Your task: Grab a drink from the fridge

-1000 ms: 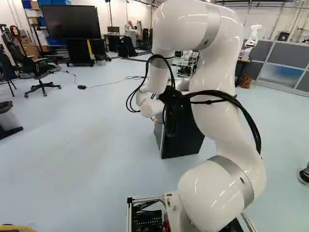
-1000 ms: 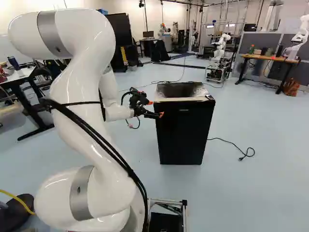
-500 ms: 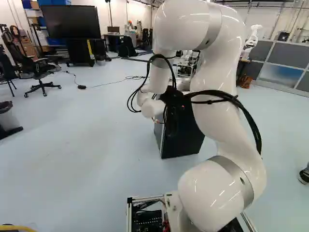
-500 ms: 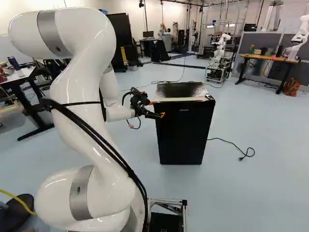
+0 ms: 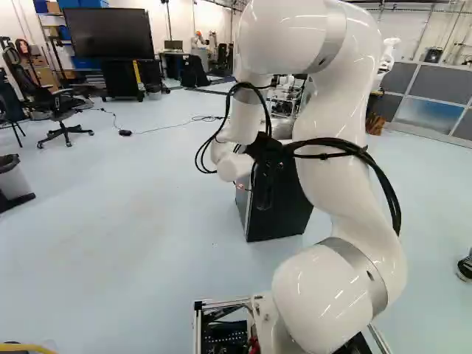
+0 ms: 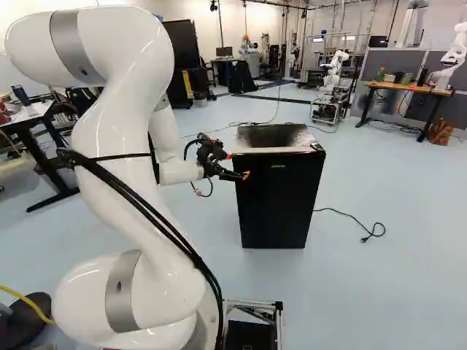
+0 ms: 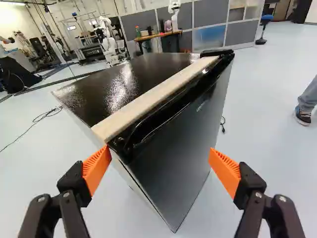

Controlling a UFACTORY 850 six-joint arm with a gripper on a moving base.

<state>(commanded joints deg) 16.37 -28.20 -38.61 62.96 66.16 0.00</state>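
Pale floor (image 5: 133, 221) extends throughout a large workshop room. Recorded from left to right: a waste bin (image 5: 11, 178) and a black office chair (image 5: 53, 103) stand well to the left of the end effector (image 6: 237, 165), the chair also farther ahead. A wide dark television screen (image 5: 109, 34) is far beyond it, likewise to the left. End effector condition: spread, its two fingers wide apart. One orange pad (image 7: 97, 167) lies beside an upper front corner of the black compact refrigerator (image 6: 279, 197); contact cannot be confirmed. The opposite orange pad (image 7: 226, 171) is clear of the corner, out before the door side. The refrigerator stands upright, just ahead and to the right of the end effector, door closed, with a pale strip (image 7: 153, 98) along its top front edge. Right of it, a black power cord (image 6: 350, 216) lies on the floor. Well beyond the end effector, a white robot (image 6: 336, 67) is mounted on a wheeled frame. Farthest right, a wooden tabletop (image 6: 408, 87) carries small items and another white arm (image 6: 458, 49).
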